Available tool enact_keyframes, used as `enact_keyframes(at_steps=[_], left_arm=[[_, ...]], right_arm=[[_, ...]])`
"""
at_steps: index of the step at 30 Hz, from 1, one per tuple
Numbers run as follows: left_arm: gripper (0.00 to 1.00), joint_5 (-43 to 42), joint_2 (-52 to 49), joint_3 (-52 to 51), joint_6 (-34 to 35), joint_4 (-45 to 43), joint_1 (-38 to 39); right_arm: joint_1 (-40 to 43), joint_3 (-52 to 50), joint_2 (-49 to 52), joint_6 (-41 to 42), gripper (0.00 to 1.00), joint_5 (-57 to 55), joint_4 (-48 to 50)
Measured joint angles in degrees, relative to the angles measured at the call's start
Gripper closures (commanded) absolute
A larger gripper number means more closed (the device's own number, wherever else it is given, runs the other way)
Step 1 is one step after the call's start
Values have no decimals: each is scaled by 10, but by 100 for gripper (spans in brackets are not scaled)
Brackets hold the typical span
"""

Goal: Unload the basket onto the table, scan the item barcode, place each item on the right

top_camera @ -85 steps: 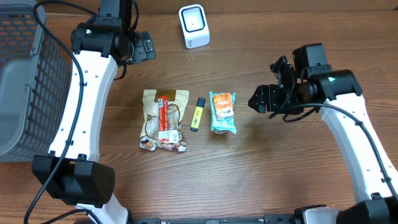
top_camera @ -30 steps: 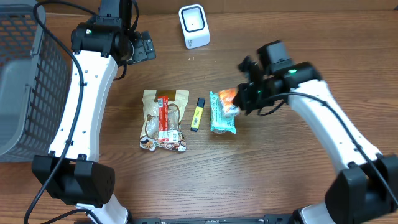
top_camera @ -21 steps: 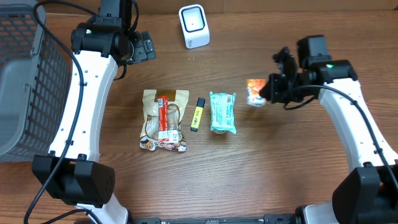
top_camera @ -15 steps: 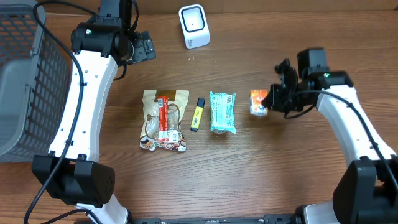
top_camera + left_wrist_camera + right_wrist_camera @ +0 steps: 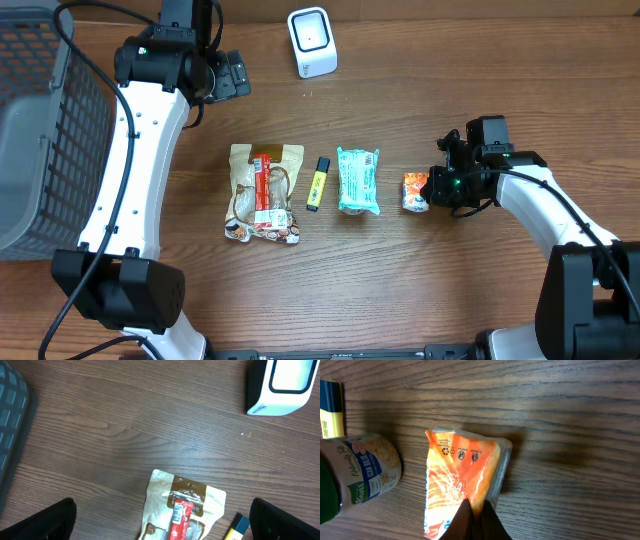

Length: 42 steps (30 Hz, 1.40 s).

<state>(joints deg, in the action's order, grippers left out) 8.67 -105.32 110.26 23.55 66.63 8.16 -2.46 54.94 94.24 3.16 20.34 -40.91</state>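
The item, a small orange snack packet (image 5: 413,190), lies on the wood table right of the other goods. My right gripper (image 5: 433,188) is shut on its right edge. The right wrist view shows the packet (image 5: 457,470) pinched in a fold between the dark fingertips of the right gripper (image 5: 476,510); no barcode shows on this face. The white scanner (image 5: 312,42) stands at the back centre, far from the packet. My left gripper (image 5: 235,75) hangs open left of the scanner (image 5: 282,385), its black fingers (image 5: 37,520) wide apart and empty.
A brown pouch with a red stick (image 5: 265,192), a yellow highlighter (image 5: 317,184) and a teal packet (image 5: 358,180) lie in a row mid-table. A grey mesh basket (image 5: 40,130) fills the left edge. The teal packet (image 5: 365,475) lies close left of the orange one.
My right gripper carried the orange packet from above the teal packet out to the right and down to the table. The left arm has not moved.
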Motion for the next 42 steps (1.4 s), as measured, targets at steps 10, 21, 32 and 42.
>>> enact_keyframes(at_steps=[10,21,32,42], left_arm=[[1,0,0,0,0,0,0],[0,0,0,0,0,0,0],[0,0,0,0,0,0,0],[0,0,0,0,0,0,0]], right_arm=[[-20,0,0,27,96,9,0],[-71,0,0,69,96,20,11],[-147,0,0,89,96,30,47],[-179,0,0,103,96,29,77]])
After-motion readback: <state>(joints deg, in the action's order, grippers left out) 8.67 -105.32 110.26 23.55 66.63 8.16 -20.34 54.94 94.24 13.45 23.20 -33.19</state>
